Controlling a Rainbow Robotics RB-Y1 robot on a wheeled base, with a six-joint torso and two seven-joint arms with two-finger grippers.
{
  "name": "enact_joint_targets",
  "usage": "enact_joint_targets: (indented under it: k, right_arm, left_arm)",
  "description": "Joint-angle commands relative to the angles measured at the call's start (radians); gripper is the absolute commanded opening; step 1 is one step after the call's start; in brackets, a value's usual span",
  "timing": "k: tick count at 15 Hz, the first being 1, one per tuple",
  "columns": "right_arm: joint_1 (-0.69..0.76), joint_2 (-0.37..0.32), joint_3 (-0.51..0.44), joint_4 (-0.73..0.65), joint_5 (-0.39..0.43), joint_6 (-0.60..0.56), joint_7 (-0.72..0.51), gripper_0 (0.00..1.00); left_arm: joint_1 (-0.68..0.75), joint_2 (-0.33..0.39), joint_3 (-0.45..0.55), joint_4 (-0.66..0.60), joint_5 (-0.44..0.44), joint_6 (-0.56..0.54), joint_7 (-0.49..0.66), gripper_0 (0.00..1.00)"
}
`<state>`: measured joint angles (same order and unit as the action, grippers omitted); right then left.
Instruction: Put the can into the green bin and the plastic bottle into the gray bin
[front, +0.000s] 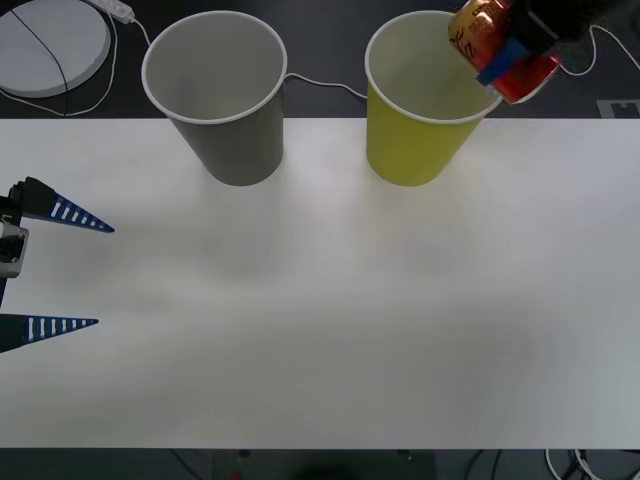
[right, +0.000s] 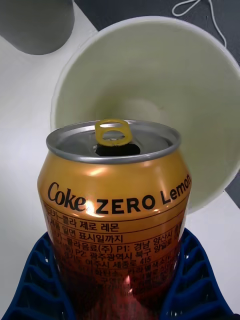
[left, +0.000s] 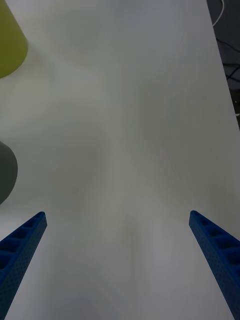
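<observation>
So the white table (front: 330, 330) takes up most of what I'm looking at, with the two big cup-shaped bins standing near its far edge. The gray bin (front: 225, 90) is on the robot's left and the green bin (front: 420, 110) on its right, upright, close together but not touching. Both look empty inside from here.

The right gripper (front: 505, 45) is up over the green bin's rim on its right side, and its blue ribbed fingers (right: 192, 280) are clamped on either side of the can (right: 112, 200). The can is tipped over, its pull-tab top pointing at the green bin's pale inside, which sits right past it in the right wrist view. It's an orange-gold Coke Zero Lemon, tab end already open by the look of it.

The left gripper (front: 65, 270) is parked well above the left side of the table, fingers spread wide with nothing between them — just waiting.

My read: this is the can step, right at the drop. The can looks partly over the opening but close to the rim, so I'd guess the next move wants a small nudge inward toward the bin's middle and then letting the fingers go — otherwise it could clip the white rim and bounce out. I can't spot a plastic bottle on the table, so I can't say how that second half goes.
</observation>
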<state>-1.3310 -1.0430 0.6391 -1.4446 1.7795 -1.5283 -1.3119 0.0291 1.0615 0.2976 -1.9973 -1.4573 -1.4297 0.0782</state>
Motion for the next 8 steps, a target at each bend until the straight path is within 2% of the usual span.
enact_joint_targets:
  k: [1,4,8]
  right_arm:
    - [-0.08,0.072,0.056,0.109,0.051,0.0,0.005,0.0]
    - [-0.137,0.17,0.074,0.214,0.155,0.0,0.028,0.0]
    - [-0.186,0.259,0.077,0.337,0.228,0.031,0.082,0.0]
  left_arm:
    - [0.0,0.0,0.0,0.0,0.0,0.0,0.0,1.0]
    - [0.0,0.0,0.0,0.0,0.0,0.0,0.0,1.0]
    - [0.0,0.0,0.0,0.0,0.0,0.0,0.0,1.0]
